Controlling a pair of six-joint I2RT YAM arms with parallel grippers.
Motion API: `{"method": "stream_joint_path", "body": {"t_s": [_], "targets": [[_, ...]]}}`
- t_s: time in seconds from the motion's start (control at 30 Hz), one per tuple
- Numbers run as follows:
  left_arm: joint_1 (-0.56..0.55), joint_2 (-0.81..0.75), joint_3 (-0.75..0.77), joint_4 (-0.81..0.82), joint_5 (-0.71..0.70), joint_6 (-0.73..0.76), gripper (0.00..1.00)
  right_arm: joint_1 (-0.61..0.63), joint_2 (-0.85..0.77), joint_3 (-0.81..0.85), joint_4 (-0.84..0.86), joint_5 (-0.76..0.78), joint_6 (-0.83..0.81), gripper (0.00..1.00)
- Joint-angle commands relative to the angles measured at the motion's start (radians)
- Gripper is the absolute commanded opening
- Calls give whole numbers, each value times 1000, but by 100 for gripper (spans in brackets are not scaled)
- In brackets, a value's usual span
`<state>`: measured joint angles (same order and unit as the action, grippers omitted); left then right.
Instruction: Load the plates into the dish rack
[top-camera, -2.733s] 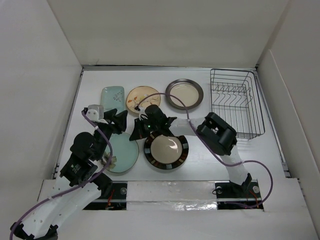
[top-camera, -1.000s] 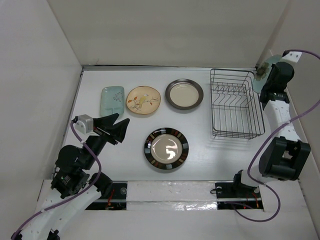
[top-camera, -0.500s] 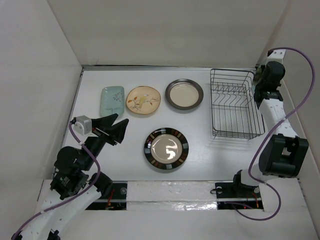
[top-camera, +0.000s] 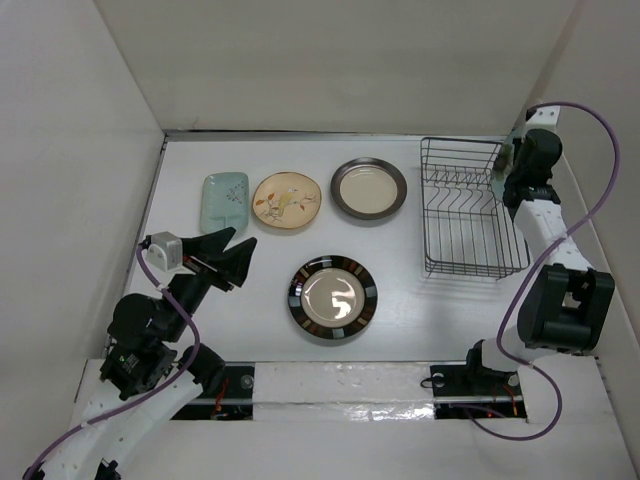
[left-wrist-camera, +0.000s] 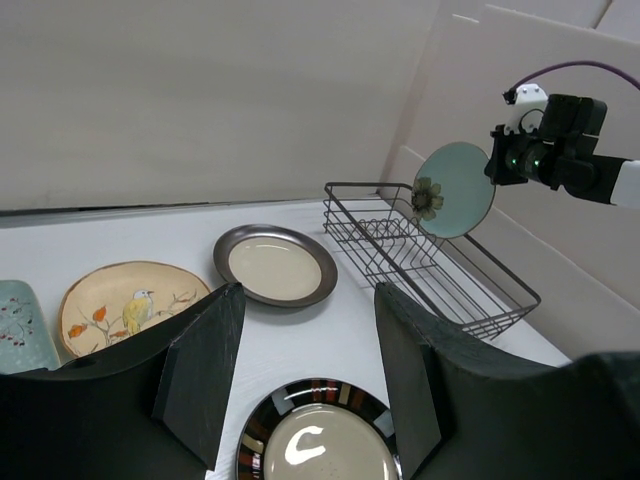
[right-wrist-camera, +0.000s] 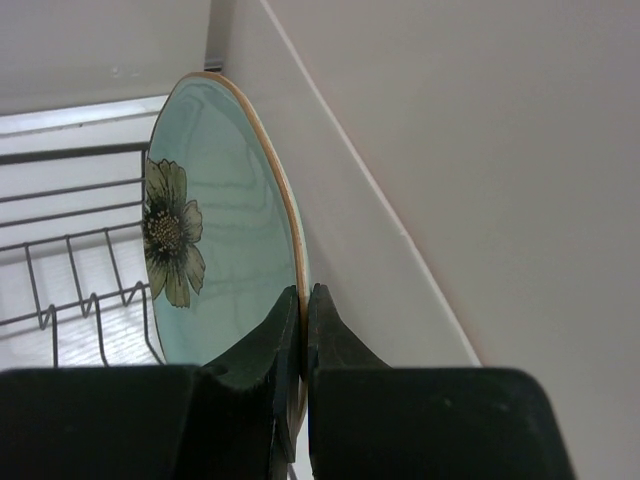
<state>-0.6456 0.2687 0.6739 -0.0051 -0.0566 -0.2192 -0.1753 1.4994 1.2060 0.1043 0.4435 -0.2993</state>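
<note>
The right gripper is closed tight on the rim of the pale-green round plate, 1 finger on each face. It holds the plate on edge, nearly upright, with the painted flower facing left toward the rack. In the left wrist view the plate hangs at the far right corner of the dish rack, close to the right wall. Its lower edge overlaps the rack's top rim there. Whether it touches the wires cannot be told. The right arm reaches up along the right side of the table to that corner.

The rack stands at the far right of the table with its row of upright prongs at the far end. No plate sits between them.

The other 4 plates lie flat on the table. 3 form a row at the far side:
- the pale-green rectangular plate on the left
- the cream-yellow floral plate just beside it
- the dark-brown-rimmed plate further right, near the rack's left wall

The striped-rim plate lies alone, nearer the arms and about mid-table.

The left gripper hovers over the near left part of the table. Its jaws are about half spread and nothing is between them. It points toward the far side of the table, and is well apart from every dish.
</note>
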Motion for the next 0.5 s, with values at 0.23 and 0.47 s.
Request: {"method": "stream_joint_path", "body": {"t_s": [0.23,0.47], "targets": [[4,-25,30,42,12,-9,52,14,-31,-31,184,9,5,0],[4,-29,29,43,3,-9,52,14,-27,-112,224,20,69,13]]}}
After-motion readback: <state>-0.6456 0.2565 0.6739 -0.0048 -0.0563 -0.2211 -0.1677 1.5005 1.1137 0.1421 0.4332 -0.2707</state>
